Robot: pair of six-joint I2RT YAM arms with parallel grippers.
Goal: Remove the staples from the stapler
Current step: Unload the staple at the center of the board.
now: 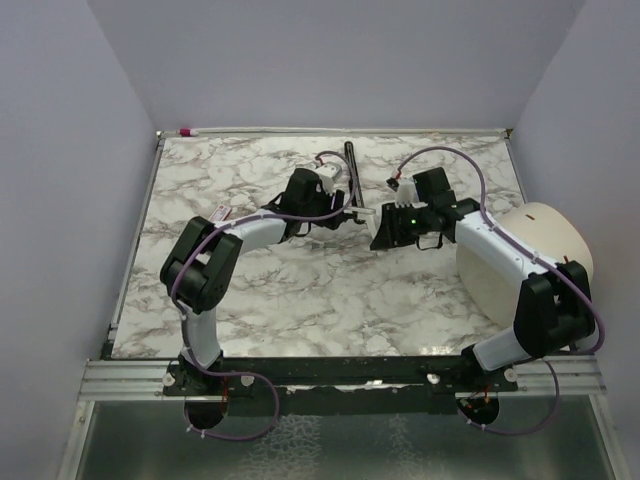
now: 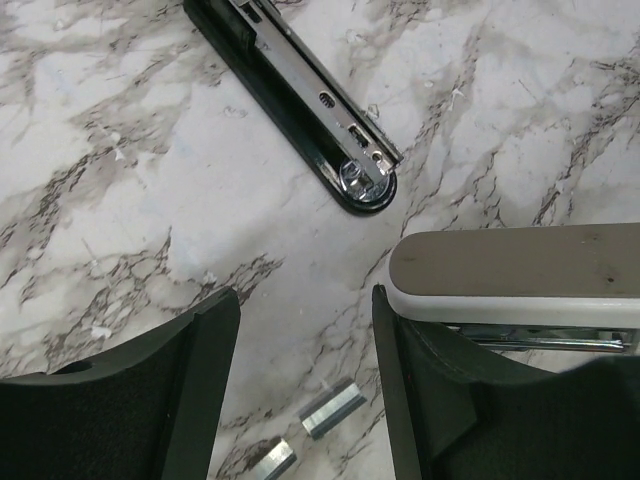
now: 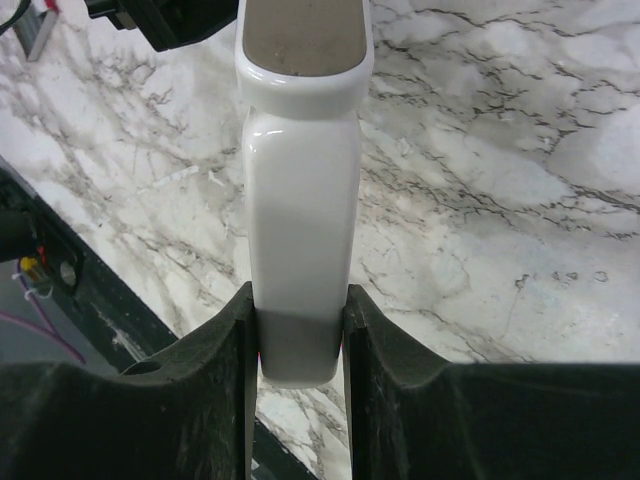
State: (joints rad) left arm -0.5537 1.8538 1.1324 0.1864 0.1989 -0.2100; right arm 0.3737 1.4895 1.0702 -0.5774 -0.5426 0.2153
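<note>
Stapler [image 3: 300,200]: seen at centre of the right wrist view, clamped across its narrow sides by the right gripper [image 3: 298,300] and held above the marble table [image 2: 120,200].

Left gripper [image 2: 305,320]: jaws apart, nothing between them. The stapler's end is seen at right of this view, just over 1 finger.

Handling, judged: small, light, stiff. The glossy plastic shell is likely slippery, so the flat side faces are the better hold, with the metal part underneath kept free.

2 short strips of staples [image 2: 334,409] lie on the table at lower centre, below the open fingers. They are tiny and easily scattered.

Surroundings: a long black bar [image 2: 300,90] with a metal rail is noted at upper centre, apart from the stapler. A white rounded object [image 1: 525,255] sits at right of the top view, close to the right arm.
</note>
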